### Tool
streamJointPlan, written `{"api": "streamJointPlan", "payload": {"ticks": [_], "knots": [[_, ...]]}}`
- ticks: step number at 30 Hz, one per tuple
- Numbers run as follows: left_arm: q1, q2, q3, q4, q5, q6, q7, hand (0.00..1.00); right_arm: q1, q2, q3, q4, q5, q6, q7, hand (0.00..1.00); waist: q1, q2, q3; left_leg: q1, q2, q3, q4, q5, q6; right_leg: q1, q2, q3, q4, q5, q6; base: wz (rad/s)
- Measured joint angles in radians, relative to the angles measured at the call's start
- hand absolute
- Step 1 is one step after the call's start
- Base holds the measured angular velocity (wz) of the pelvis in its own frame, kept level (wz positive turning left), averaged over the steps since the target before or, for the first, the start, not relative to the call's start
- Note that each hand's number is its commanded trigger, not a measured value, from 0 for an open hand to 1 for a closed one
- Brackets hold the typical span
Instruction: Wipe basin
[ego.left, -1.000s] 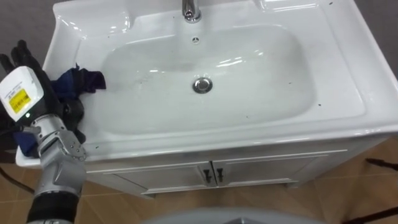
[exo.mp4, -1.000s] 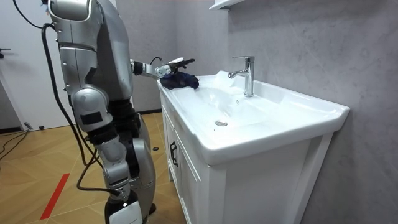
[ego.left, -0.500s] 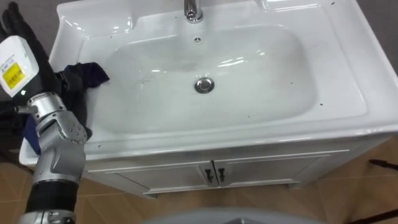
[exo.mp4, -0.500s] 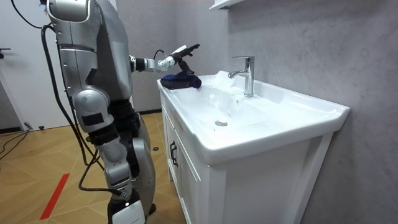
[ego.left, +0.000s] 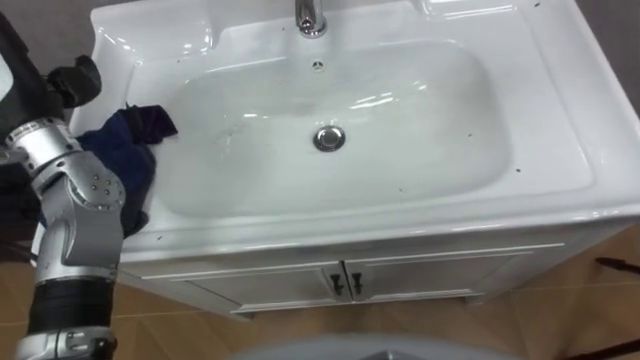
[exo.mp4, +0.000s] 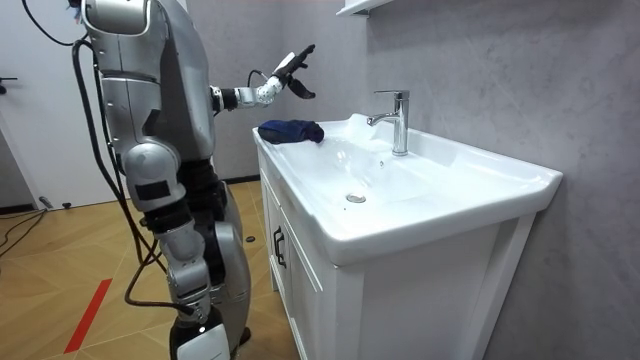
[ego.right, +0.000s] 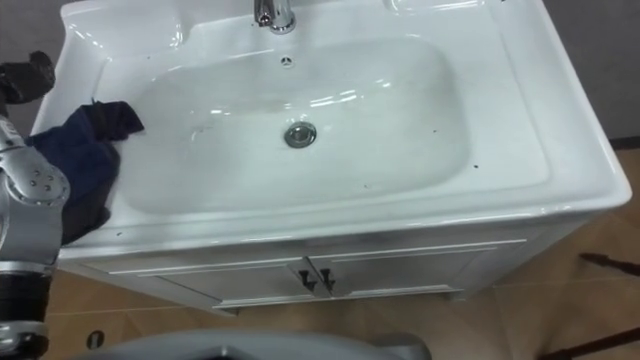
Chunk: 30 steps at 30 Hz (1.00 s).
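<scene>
One dark blue cloth (ego.left: 120, 160) lies bunched on the left ledge of the white basin (ego.left: 560, 150), a corner of it hanging over the edge of the bowl. The robot stands at the front of the vanity, at its left end. Its left hand (exo.mp4: 293, 72) is raised clear above the cloth, fingers straight and spread, holding nothing; in the eye views only the dark edge of that hand shows at the upper left. The right hand's state cannot be told.

The bowl holds no cloth and no standing water that can be made out. Its drain (ego.left: 327, 137) sits bare at the middle, under the tap (exo.mp4: 396, 118) at the back rim, and small dark specks dot the right slope and front rim. Below, the cabinet doors (ego.left: 340, 283) are shut.

With the cloth parked on the ledge within reach of the raised hand, the scene fits 2 readings: a cloth laid ready for wiping, or one set aside once the wiping was over. The specks in the bowl lean toward work remaining, though that is a judgement only.
</scene>
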<state>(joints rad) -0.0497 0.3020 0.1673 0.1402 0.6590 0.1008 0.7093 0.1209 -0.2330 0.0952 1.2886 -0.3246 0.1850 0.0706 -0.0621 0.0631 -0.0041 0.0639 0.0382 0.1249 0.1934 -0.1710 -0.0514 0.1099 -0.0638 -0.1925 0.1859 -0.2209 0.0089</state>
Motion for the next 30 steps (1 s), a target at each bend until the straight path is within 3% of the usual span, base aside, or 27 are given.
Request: {"api": "streamJointPlan", "payload": {"ticks": [7,12,14,18,22,26,29,30], "knots": [[0.000,0.001,0.015,0.000,-0.001,-0.001,0.002,0.00,0.001,0.000,-0.001,-0.006,-0.009,0.000,0.007,0.00,0.015,-0.016,-0.0032,-0.002,-0.001,-0.007,0.004,0.000,0.001,0.004,0.000,-0.004,0.000,0.000,0.000,0.02],[0.001,0.003,0.081,0.000,-0.008,-0.001,0.014,0.00,0.039,-0.001,0.001,-0.039,-0.019,0.001,0.005,0.00,0.049,-0.005,-0.0033,0.000,-0.003,-0.016,0.005,-0.001,0.001,0.005,-0.001,-0.003,0.001,0.000,0.001,0.01],[0.003,0.004,0.102,0.000,-0.051,-0.001,0.032,0.00,0.046,-0.001,0.000,-0.038,-0.020,0.002,0.005,0.00,0.068,0.002,-0.0057,0.001,-0.004,-0.018,0.004,-0.001,0.001,0.003,-0.002,-0.001,-0.001,-0.001,0.002,0.00],[0.029,0.038,0.188,0.000,-0.179,-0.022,0.074,0.00,0.056,-0.003,-0.010,-0.042,-0.009,-0.003,0.000,0.00,0.100,0.009,-0.0069,-0.001,-0.009,-0.031,0.005,0.000,0.001,0.004,-0.005,-0.008,0.001,-0.003,0.004,0.04],[0.117,0.053,0.308,0.011,-0.326,-0.037,0.131,0.00,0.057,-0.009,-0.042,-0.053,0.007,-0.011,-0.005,0.00,0.133,0.013,-0.0061,-0.001,-0.016,-0.046,0.003,0.000,0.001,0.006,-0.010,-0.011,0.001,-0.006,0.009,0.04],[0.220,0.052,0.363,0.070,-0.399,-0.043,0.137,0.00,0.059,-0.010,-0.076,-0.056,0.037,-0.014,-0.004,0.00,0.166,0.012,-0.0060,0.000,-0.019,-0.049,0.003,-0.002,0.005,0.009,-0.014,-0.015,0.000,-0.008,0.013,0.05],[0.286,0.024,0.382,0.135,-0.468,-0.045,0.133,0.00,0.063,-0.009,-0.081,-0.058,0.044,-0.014,-0.001,0.00,0.177,0.012,-0.0060,-0.005,-0.027,-0.067,0.003,-0.004,0.016,0.013,-0.021,-0.039,0.002,-0.012,0.018,0.23],[0.311,0.015,0.376,0.171,-0.482,-0.046,0.133,0.00,0.065,-0.010,-0.078,-0.059,0.045,-0.012,0.003,0.00,0.177,0.007,-0.0098,-0.011,-0.033,-0.077,0.004,-0.004,0.022,0.013,-0.026,-0.048,0.002,-0.014,0.022,0.23]]}}
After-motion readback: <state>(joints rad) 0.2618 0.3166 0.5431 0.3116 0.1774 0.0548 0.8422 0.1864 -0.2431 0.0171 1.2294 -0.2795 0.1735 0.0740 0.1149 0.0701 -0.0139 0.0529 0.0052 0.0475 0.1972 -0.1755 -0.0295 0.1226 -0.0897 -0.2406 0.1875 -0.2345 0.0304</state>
